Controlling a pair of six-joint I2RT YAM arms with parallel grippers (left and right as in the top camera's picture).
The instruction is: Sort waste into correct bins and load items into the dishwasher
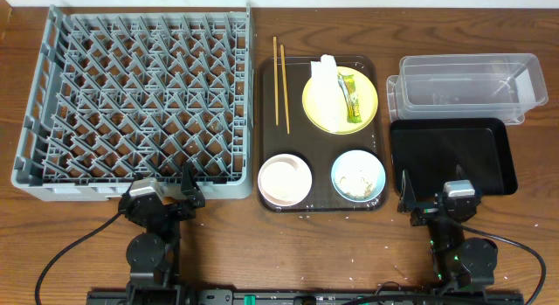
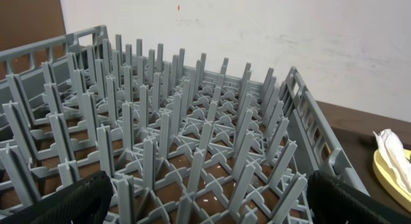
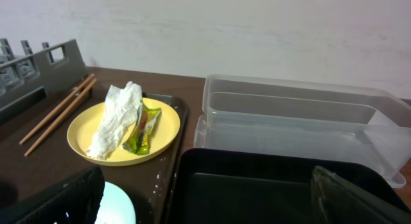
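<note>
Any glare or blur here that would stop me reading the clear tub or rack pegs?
Overhead: evenly lit and sharp, only faint highlights on the clear tub and a soft sheen on the black tray. Left wrist: dish rack pegs crisp, the left jaws in the bottom corners dark and blurred. Right wrist: tub walls readable, yellow plate sharp, the right jaws out of focus.

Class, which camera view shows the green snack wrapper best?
The right wrist view: the wrapper lies close and large on the yellow plate beside the napkin. Overhead shows it whole but small; the left wrist view misses it.
</note>
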